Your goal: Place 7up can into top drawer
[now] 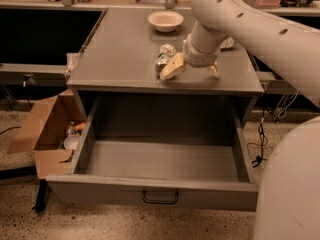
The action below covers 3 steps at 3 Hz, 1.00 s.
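Note:
The 7up can (163, 55) lies on its side on the grey cabinet top (120, 49), near the front edge. My gripper (192, 71) is just right of it and low over the top, fingers spread open and empty. The left finger (171, 67) is against the can's front right side, and the can lies outside the jaws. The right finger (214, 70) is further right. Below, the top drawer (150, 194) is pulled fully out, with a black wire handle (160, 198) on its front panel. Nothing shows inside it.
A white bowl (166, 20) sits at the back of the cabinet top. An open cardboard box (47, 129) with small items stands on the floor to the left. My arm and base (290, 174) fill the right side. Cables hang at the right of the cabinet.

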Each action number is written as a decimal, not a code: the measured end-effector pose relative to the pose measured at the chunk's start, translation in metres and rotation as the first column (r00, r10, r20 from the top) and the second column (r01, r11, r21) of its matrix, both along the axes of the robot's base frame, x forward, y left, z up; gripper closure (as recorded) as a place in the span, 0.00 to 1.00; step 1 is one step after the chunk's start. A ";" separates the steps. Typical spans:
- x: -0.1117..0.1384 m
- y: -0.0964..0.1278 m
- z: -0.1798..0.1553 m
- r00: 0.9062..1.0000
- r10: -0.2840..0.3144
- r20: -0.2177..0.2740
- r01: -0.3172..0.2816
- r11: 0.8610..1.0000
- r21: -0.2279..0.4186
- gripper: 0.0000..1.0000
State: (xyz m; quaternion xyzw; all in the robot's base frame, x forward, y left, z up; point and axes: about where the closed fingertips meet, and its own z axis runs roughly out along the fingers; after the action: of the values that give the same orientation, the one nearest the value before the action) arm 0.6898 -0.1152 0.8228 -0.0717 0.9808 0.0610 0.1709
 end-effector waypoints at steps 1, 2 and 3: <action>0.012 -0.013 -0.012 0.998 -0.051 0.026 0.050 0.998 0.038 0.00; 0.012 -0.013 -0.012 0.998 -0.051 0.026 0.050 0.998 0.038 0.00; 0.014 -0.010 -0.005 0.997 -0.068 0.047 0.066 0.997 0.030 0.00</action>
State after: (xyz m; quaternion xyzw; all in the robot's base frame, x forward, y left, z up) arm 0.7033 -0.1250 0.8177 -0.0378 0.9773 0.0674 0.1975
